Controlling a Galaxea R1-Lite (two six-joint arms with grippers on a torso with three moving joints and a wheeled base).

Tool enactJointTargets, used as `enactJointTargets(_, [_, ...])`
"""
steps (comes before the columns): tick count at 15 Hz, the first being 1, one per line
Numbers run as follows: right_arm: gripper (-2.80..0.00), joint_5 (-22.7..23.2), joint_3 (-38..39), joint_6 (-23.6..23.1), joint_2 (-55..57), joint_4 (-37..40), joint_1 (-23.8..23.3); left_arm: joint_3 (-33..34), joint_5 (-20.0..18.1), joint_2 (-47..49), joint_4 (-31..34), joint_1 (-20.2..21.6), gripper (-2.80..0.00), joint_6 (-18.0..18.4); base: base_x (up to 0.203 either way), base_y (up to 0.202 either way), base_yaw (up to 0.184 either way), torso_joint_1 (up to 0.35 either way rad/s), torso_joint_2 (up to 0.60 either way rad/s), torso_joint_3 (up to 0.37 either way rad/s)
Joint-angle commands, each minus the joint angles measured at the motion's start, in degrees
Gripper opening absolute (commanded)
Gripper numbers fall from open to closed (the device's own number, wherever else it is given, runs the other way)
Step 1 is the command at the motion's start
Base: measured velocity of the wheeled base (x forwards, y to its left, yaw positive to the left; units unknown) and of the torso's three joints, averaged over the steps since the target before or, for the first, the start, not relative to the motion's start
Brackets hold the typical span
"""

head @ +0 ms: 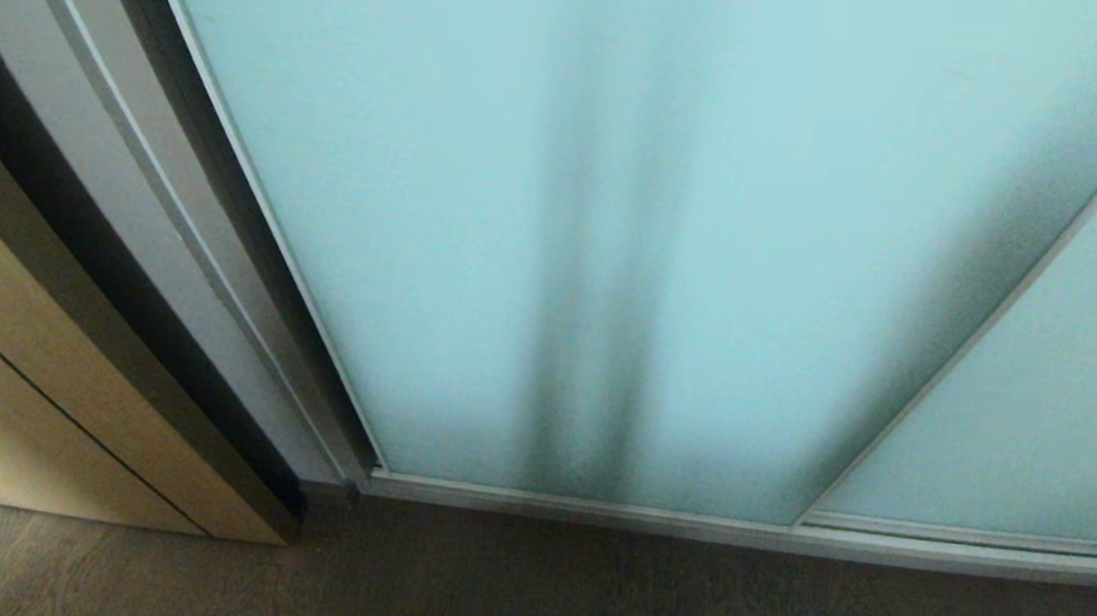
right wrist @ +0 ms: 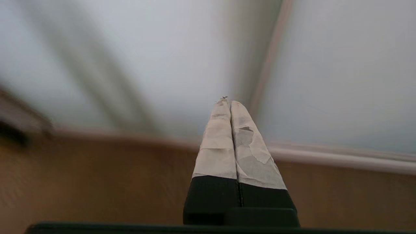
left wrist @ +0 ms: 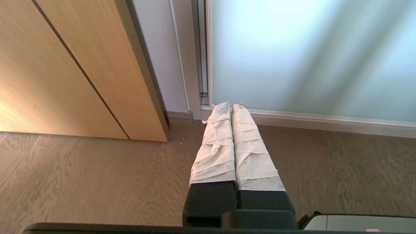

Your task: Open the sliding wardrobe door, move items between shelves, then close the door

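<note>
With sliding wardrobe door (head: 555, 230) shut across the front, bring right gripper (right wrist: 230, 103), fingers pressed together and empty, against the silver frame edge (head: 267, 217) and push sideways steadily, keeping left gripper (left wrist: 231, 105), likewise closed, parked low.

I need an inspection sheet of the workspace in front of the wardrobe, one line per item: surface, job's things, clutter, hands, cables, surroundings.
Surface: dark wood floor before the wardrobe.
Job's things: sliding wardrobe door, frosted aqua glass in a silver frame, shut against the left jamb; a second glass panel overlaps it at the right. Bag and shelves not visible; only dark shadows behind the glass.
Clutter: nothing seen.
Hands: left hand shut, empty, pointing at the door's lower corner. Right hand shut, empty, pointing toward the glass near its bottom rail; that view is blurred. Neither shows in the head view.
Cables: nothing seen.
Surroundings: light wood cabinet front left of the wardrobe; grey jamb between them.
</note>
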Motion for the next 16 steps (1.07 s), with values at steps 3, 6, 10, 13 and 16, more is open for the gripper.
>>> enactJointTargets(3, [-2.80, -4.22, 14.82, -2.99, -30.00, 12.93, 5.15, 0.00, 0.00, 0.06, 0.00, 0.02, -2.80, -0.04, 0.000, 0.000, 0.000, 0.000, 0.00, 0.000])
enactJointTargets(6, [-2.80, -6.72, 26.69, -3.03, -38.49, 13.34, 5.99, 0.00, 0.00, 0.06, 0.00, 0.02, -2.80, -0.05, 0.000, 0.000, 0.000, 0.000, 0.00, 0.000])
enactJointTargets(10, [-2.80, -7.74, 36.00, -2.29, -38.66, -0.09, 6.26, 0.00, 0.00, 0.06, 0.00, 0.02, -2.80, 0.04, 0.000, 0.000, 0.000, 0.000, 0.00, 0.000])
enactJointTargets(13, [-2.80, -6.44, 35.88, -6.18, -38.68, 0.59, 6.28, 0.00, 0.00, 0.06, 0.00, 0.02, -2.80, -0.05, 0.000, 0.000, 0.000, 0.000, 0.00, 0.000])
enactJointTargets(16, [-2.80, -6.75, 35.88, -0.02, -38.64, 0.25, 6.28, 0.00, 0.00, 0.06, 0.00, 0.02, -2.80, -0.04, 0.000, 0.000, 0.000, 0.000, 0.00, 0.000])
